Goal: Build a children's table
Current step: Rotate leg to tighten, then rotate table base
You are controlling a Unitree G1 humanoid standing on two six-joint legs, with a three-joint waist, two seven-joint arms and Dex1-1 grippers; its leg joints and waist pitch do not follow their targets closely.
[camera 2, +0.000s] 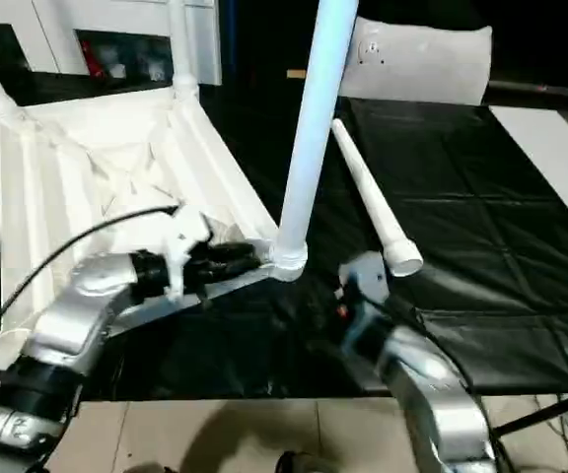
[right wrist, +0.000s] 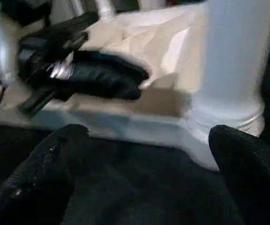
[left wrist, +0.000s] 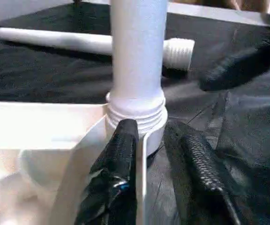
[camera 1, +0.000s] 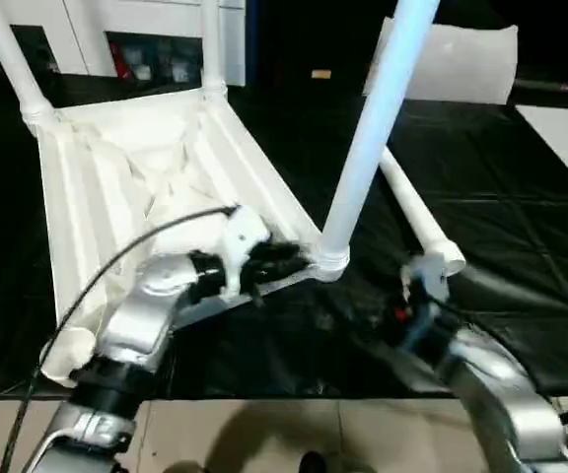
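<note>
White plastic children's table top (camera 1: 116,168), rectangular, ribbed underside facing up, lay on the black sheet-covered surface (camera 1: 521,197). Three white tapered tubular legs stood in its round corner sockets: one at the near right corner (camera 1: 373,128), leaning slightly, and two at the far corners (camera 1: 8,59) (camera 1: 211,44). A fourth white tubular leg with threaded end (camera 2: 373,202) lay loose on the surface just right of the near standing leg, threaded end toward the robot. Left gripper (camera 1: 279,258), black-fingered on a silver forearm, sat at the near right corner beside the socket; in the left wrist view one of its fingers (left wrist: 118,159) lay inside the top's thin edge wall and the other outside it, jaws parted a little astride that wall; whether they pinched it could not be told. Right gripper (right wrist: 144,178) hung low over the black surface near the same corner, jaws spread wide and holding nothing. A flat whitish plastic bag (camera 1: 461,59) lay at the far side of the surface.
</note>
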